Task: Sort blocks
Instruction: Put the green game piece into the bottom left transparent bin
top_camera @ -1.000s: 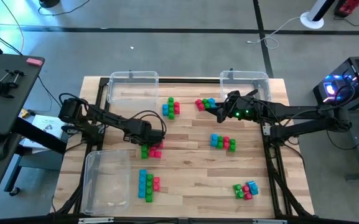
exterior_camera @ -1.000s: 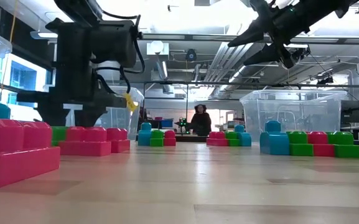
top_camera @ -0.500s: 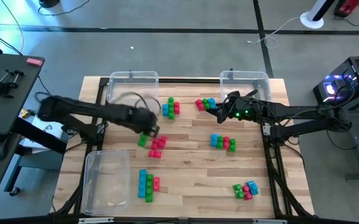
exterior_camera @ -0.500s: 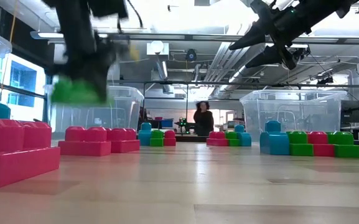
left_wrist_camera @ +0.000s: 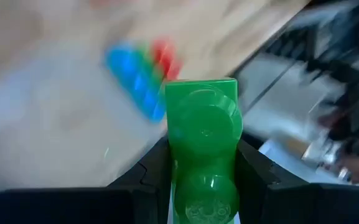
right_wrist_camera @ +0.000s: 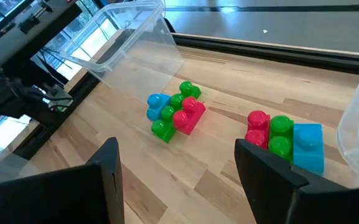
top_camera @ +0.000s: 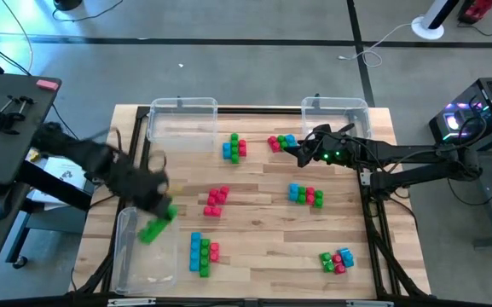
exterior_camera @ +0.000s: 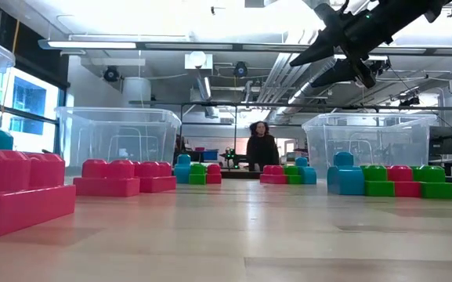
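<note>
Item: green four-stud plastic toy bar [left_wrist_camera: 204,149], pinched between the dark fingers of my left gripper [top_camera: 154,215].

Landmark: the clear plastic bin at the table's near left corner [top_camera: 147,271].

Position: I carry the bar in the air above that bin's inner far corner, over its rim or just inside; I cannot tell which. In the high view its long axis lies slantwise to the bin's long side. In my wrist view it runs straight out from between my fingers, so release would send it downward.

Other arm: my right gripper [top_camera: 303,152] hangs with jaws spread, well apart from the bin, across the table beside a red, green and blue block cluster [top_camera: 281,141].

Judgement: left arm nearer; the drop turns on clearing the rim.
</note>
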{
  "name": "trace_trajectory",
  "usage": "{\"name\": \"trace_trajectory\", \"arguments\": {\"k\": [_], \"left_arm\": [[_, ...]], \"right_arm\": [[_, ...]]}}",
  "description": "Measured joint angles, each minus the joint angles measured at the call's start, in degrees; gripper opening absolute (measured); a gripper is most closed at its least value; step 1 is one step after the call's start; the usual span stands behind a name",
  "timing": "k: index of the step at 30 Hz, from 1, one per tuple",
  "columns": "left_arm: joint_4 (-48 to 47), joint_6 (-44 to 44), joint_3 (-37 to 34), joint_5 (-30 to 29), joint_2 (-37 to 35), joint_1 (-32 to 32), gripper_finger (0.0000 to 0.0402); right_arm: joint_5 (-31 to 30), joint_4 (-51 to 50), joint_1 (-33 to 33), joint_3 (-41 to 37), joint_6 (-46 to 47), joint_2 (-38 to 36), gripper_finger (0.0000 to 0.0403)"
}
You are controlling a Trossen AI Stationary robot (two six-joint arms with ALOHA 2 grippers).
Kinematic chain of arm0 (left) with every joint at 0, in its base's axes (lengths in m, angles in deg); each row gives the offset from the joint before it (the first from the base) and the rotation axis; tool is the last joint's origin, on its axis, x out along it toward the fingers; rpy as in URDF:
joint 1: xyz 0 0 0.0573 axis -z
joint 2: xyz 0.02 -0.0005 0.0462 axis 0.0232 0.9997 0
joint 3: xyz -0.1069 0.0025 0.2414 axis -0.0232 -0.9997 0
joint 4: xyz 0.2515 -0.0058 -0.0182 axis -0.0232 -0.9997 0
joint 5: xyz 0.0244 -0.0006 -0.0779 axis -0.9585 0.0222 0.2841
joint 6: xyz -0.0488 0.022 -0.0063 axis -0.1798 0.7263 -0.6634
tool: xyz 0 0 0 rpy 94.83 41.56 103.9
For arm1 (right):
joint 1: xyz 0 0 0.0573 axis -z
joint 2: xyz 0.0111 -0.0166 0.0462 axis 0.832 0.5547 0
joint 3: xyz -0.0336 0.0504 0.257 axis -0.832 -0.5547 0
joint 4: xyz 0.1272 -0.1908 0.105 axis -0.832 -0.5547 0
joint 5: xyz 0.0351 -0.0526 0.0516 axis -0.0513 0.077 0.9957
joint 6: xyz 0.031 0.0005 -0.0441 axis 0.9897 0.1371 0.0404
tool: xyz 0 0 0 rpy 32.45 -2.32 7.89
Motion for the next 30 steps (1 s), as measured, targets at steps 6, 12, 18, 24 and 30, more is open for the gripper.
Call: {"name": "trace_trajectory", "arguments": {"k": [6, 12, 18, 24, 30], "left_arm": [[-0.1, -19.3, -2.3, 3.7, 8.4, 16.6, 0.0114], [-1.0, -25.2, -2.3, 3.8, 15.3, 21.5, 0.0187], [-0.9, -22.2, -0.7, 3.5, 14.3, 20.0, 0.023], [-0.8, -14.8, 3.7, -14.5, 6.8, 15.4, 0.0237], [1.4, 8.4, 7.3, -37.2, 1.1, 3.1, 0.0238]], "right_arm": [[0.0, -0.1, 0.0, 0.0, -0.4, 0.0, 0.0194], [0.0, -0.1, 0.0, 0.0, -0.5, 0.0, 0.0194], [0.4, -0.1, 0.0, 0.0, -0.5, 0.0, 0.0194], [7.8, 3.0, 0.0, 0.0, -0.8, -0.2, 0.0194], [15.7, 12.5, -0.7, 0.0, -2.4, -0.4, 0.0194]]}}
